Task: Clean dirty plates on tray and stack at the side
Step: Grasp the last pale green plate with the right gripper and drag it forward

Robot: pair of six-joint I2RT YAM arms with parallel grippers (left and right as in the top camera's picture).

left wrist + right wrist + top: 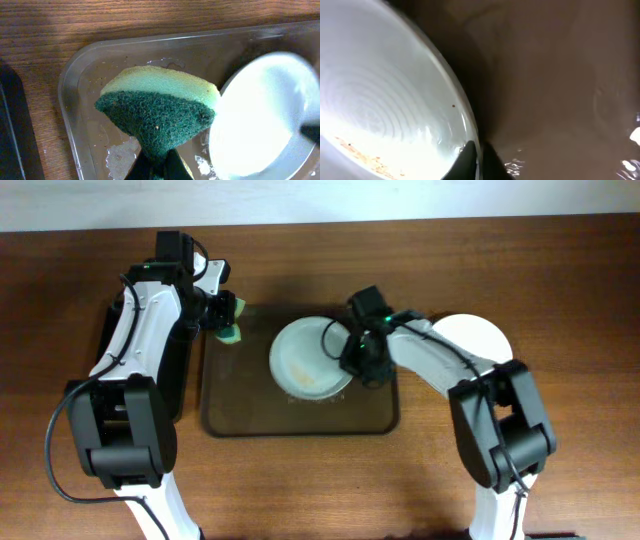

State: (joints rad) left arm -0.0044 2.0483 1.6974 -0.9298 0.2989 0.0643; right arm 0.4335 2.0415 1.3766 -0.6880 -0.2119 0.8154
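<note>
A white plate (pixel 310 360) lies inside the tray (pixel 215 425), towards the tray's back and right of its middle. Being round, the plate has no long axis. Its hollow is turned upward, and orange-brown crumbs (pixel 360 156) are scattered across the inner face, so this plate is judged not yet cleaned. Its right-hand rim is pinched between the closed fingers of the right gripper (pixel 477 161), one fingertip above the rim and one below. From so close a view it cannot be settled whether that edge is lifted off the tray floor or only steadied against it.

The plate is judged to be stiff, glossy and breakable, and slick where the tray floor is wet. A hold at the rim is therefore the sensible one, since the flat centre offers nothing to grip. A thin edge held on one side will tend to pivot, so it should be pressed lightly and kept low over the tray.

A green sponge (pixel 160 107) is clamped in the left gripper (pixel 155 170) and squeezed into a wedge. It is held above the tray's back-left corner, just left of the plate and apart from it. Its dark scouring face is turned towards the wrist camera, with the paler foam behind. The sponge is soft and will give under pressure.

A second plate (pixel 478 332) rests on the table just beyond the tray's right side, partly covered by the right arm.
</note>
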